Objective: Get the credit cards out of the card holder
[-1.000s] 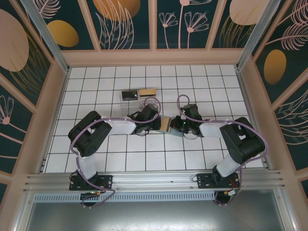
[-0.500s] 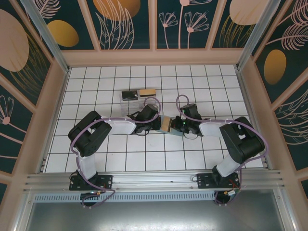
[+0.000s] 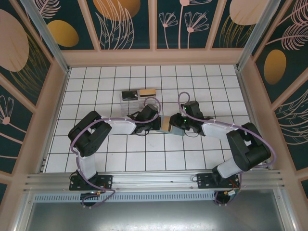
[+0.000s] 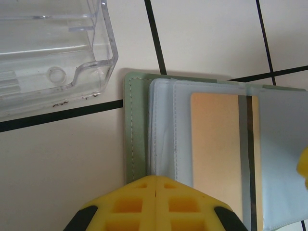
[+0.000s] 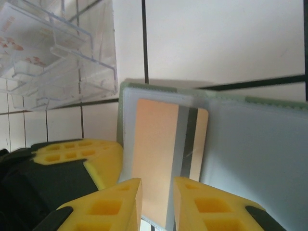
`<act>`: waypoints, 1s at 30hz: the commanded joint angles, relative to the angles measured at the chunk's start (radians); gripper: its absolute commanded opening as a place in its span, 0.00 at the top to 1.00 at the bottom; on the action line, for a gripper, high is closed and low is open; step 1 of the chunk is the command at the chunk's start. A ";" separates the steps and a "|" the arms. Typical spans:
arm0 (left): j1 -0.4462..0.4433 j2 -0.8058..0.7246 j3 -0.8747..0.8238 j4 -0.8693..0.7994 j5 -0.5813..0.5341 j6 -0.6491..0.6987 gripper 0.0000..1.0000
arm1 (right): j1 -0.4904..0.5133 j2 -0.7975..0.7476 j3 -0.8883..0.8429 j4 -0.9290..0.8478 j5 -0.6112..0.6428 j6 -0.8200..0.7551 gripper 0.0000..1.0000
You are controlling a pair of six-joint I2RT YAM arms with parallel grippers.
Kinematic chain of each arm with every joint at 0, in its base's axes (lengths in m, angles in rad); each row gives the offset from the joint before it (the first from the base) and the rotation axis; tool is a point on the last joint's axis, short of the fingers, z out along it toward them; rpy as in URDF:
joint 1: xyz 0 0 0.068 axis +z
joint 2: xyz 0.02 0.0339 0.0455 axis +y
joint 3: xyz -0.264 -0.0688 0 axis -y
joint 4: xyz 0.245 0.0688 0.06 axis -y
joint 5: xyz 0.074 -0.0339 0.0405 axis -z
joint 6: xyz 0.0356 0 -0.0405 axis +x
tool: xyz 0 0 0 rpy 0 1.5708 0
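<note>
A: Credit card (image 5: 154,139), thin tan-gold rectangle, where is it?
B: In the open grey-green soft card holder (image 4: 137,144). The left gripper (image 4: 155,192) is pressed together at its edge; the right gripper (image 5: 157,192) is slightly spread, with nothing between.

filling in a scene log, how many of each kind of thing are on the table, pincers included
card holder: 1
tan-gold cards: 2, one in the holder, one by the box
black card: 1, by the box
clear plastic box: 1
pincers: 2, left pincer, right pincer
total: 7
</note>
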 commanded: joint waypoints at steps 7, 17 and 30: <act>0.008 0.006 -0.027 -0.047 -0.014 -0.007 1.00 | -0.036 0.033 -0.068 0.092 -0.071 0.034 0.68; 0.006 0.021 -0.022 -0.041 -0.005 -0.011 1.00 | -0.042 0.087 -0.070 0.151 -0.112 0.053 0.73; 0.007 0.022 -0.025 -0.039 0.002 -0.011 1.00 | -0.042 0.116 -0.067 0.170 -0.124 0.064 0.76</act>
